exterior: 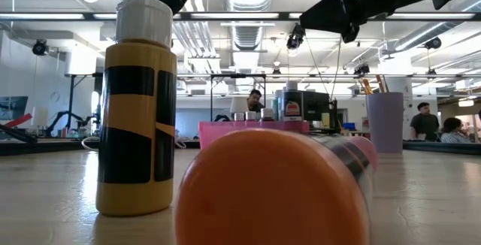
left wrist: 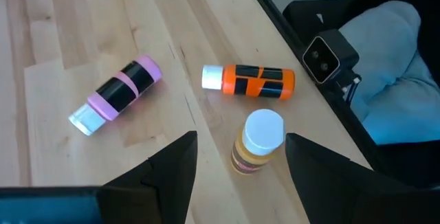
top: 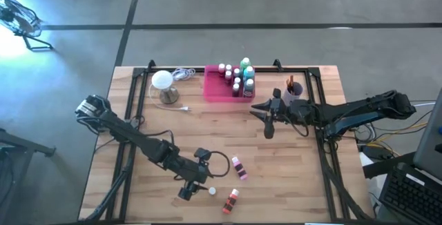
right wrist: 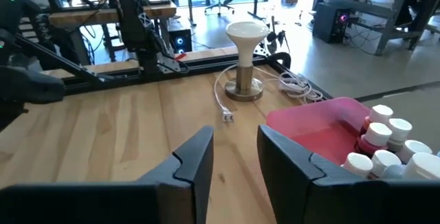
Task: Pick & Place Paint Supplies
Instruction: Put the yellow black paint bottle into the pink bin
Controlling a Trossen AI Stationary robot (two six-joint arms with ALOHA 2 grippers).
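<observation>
Orange bottle [left wrist: 251, 82] lies beside left gripper's [left wrist: 237, 159] spread fingers [left wrist: 161, 176].

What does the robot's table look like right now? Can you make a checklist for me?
Surface: wooden table, in use.
Job's things: yellow bottle upright; orange bottle and pink bottle lying down nearby; more bottles standing in the pink tray; brushes in a purple cup.
Clutter: white globe lamp beside the tray.
Claws: left claw open, right over the yellow bottle; right claw empty, fingers slightly apart, in the air near the tray.
Cables: lamp cord coiled on the table; black cable loop on the left arm.
Surroundings: people sitting in the room behind the table.
</observation>
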